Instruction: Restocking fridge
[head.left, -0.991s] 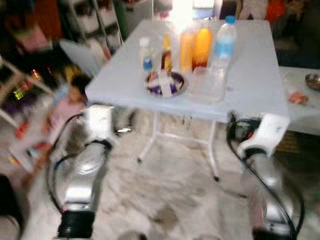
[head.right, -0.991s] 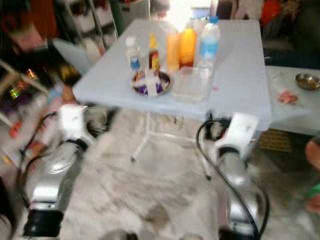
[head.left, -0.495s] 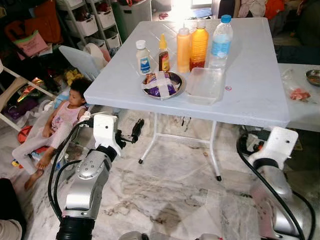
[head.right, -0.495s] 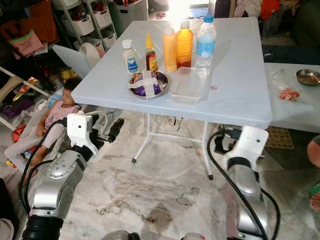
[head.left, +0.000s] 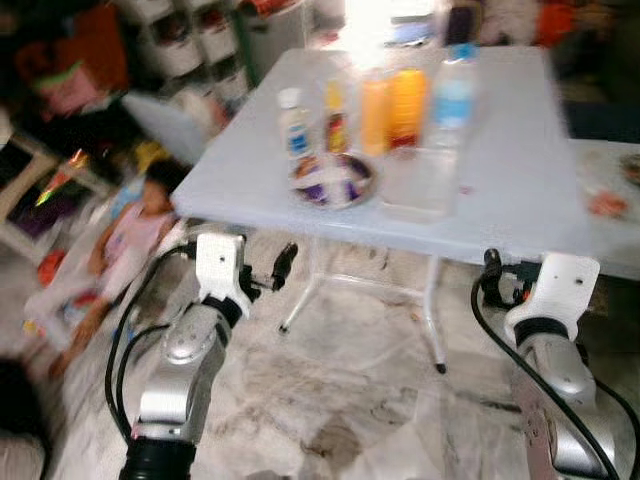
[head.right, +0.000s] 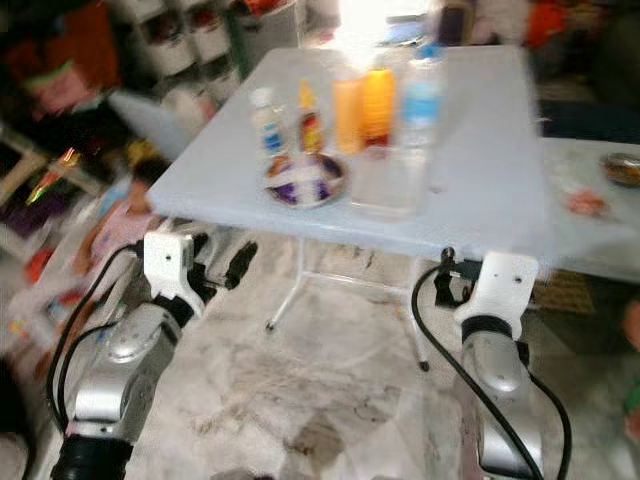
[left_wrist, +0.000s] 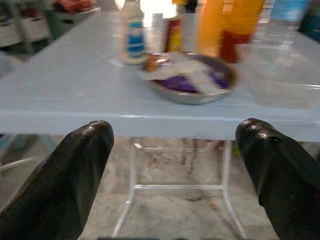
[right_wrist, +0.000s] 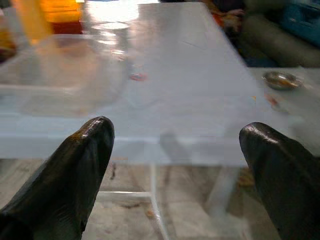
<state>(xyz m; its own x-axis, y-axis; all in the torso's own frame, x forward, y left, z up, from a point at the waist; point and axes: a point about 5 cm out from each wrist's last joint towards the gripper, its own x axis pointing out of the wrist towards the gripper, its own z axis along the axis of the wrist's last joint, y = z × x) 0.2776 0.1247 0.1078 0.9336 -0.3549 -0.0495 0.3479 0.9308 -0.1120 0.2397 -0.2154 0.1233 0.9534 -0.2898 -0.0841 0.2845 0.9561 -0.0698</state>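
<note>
Facing the bench, both my left end effector and right end effector gape empty in front of its edge; the foil-covered bowl ahead looks light, slippery—grip its rim.

A child sits on the marble floor beside storage shelves

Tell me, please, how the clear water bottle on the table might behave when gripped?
The water bottle stands tall and narrow, so a sideways nudge would probably tip it. Its clear thin-looking plastic may flex and feel slippery. It looks filled, so likely heavy.
</note>
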